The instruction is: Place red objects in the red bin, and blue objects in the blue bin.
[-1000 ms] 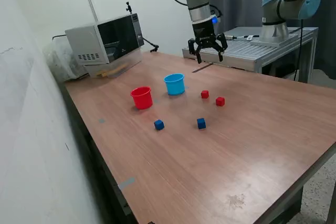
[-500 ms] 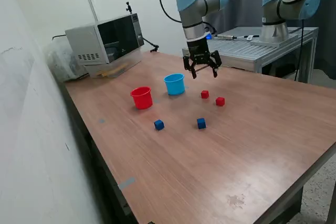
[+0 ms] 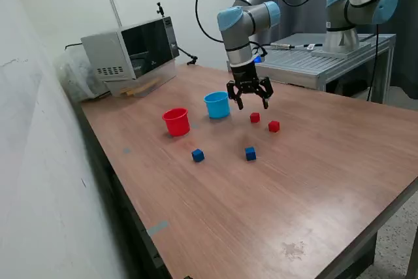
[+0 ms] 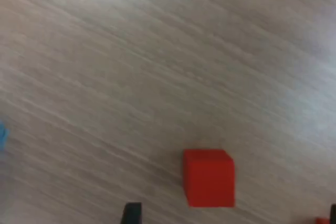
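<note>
Gripper (image 3: 249, 104) is hanging w/ fingers spread, empty, just above the nearer red cube (image 3: 255, 117), prob. lining up a grab. 2nd red cube (image 3: 273, 126) is sitting beside it; red cup (image 3: 176, 121) is waiting nearby.

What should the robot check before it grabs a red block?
1. Gripper open and holding nothing: ok, its fingers are spread with nothing between them.
2. Gripper lined up over the nearer red block: cannot tell; the wrist view shows that block low in the picture, not centred.
3. Room around that block: ok, the other red block sits apart from it.
4. Red cup upright and open: ok.
5. Blue cup out of the way: cannot tell; it stands close beside the gripper.
6. Blue blocks away from the grab spot: ok.
</note>
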You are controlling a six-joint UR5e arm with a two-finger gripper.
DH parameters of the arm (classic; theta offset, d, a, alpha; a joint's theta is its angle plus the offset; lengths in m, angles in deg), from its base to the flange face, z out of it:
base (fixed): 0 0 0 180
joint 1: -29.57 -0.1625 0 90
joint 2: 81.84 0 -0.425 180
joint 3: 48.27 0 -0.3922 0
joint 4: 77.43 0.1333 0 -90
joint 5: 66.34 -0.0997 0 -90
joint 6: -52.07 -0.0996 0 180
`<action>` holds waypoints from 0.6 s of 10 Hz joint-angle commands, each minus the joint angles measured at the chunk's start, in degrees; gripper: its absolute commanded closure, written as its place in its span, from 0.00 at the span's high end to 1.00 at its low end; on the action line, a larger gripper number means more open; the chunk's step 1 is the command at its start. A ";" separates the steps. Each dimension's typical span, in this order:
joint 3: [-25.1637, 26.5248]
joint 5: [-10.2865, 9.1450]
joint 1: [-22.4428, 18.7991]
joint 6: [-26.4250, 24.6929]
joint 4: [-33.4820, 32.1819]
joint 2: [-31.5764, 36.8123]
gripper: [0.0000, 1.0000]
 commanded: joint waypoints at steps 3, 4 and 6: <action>-0.50 0.16 1.45 0.00 -0.47 -2.08 1.00; -0.41 0.16 1.80 0.00 -0.56 -2.17 1.00; -0.33 0.07 1.81 0.00 -1.18 -2.17 1.00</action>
